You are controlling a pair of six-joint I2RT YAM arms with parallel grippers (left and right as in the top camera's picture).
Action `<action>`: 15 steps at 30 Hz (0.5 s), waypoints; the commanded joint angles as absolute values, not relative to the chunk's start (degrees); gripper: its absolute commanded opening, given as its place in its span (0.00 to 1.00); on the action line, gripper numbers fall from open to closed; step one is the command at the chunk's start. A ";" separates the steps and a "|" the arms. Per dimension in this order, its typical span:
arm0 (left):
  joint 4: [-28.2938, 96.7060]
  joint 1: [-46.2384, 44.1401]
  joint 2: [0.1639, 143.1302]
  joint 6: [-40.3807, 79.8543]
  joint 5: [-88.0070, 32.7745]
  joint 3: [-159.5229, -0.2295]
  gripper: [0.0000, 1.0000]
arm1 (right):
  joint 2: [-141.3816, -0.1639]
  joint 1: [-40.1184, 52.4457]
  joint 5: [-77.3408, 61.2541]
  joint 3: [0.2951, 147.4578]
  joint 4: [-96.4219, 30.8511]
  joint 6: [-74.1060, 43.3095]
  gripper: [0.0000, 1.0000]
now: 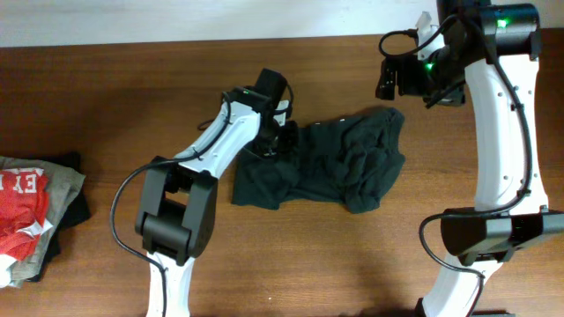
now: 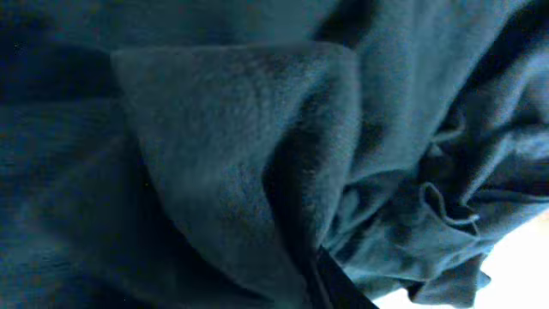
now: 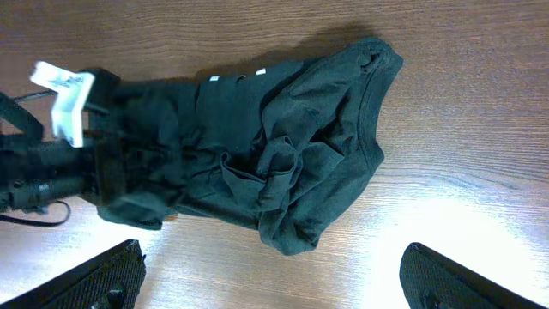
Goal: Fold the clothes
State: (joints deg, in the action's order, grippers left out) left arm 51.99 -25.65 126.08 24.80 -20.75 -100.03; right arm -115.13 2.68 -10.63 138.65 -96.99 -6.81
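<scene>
Down on the shirt (image 1: 339,163), the left gripper (image 1: 271,136) — can't tell if it grips. The right gripper (image 3: 274,268) gapes, empty. Caught cloth could drag and bunch.

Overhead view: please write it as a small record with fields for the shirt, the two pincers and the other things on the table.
shirt: dark, crumpled, not yet folded, lying near the middle of the table
left pincer: down on the left end of the shirt; open or shut cannot be told
right pincer: open, holding nothing, apart from the shirt, near its upper right corner
pile of clothes: red and grey-beige, at the left edge
</scene>
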 commanded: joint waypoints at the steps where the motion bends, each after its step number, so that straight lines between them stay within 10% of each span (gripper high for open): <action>1: 51.86 -28.18 126.41 27.86 -23.27 -100.57 0.23 | -114.76 3.05 -11.00 139.46 -97.32 -6.24 0.99; 5: 50.63 -30.72 126.41 29.34 -24.45 -100.62 0.57 | -114.78 3.03 -10.76 139.46 -97.32 -6.24 0.99; 15: 69.14 -14.28 126.34 15.03 -19.66 -124.44 0.98 | -120.07 -2.00 -12.27 123.63 -92.95 -6.44 0.99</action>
State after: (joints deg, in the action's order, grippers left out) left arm 64.23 -18.87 126.23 21.17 -22.00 -120.88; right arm -119.00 -1.43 -10.68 129.91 -95.02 -6.81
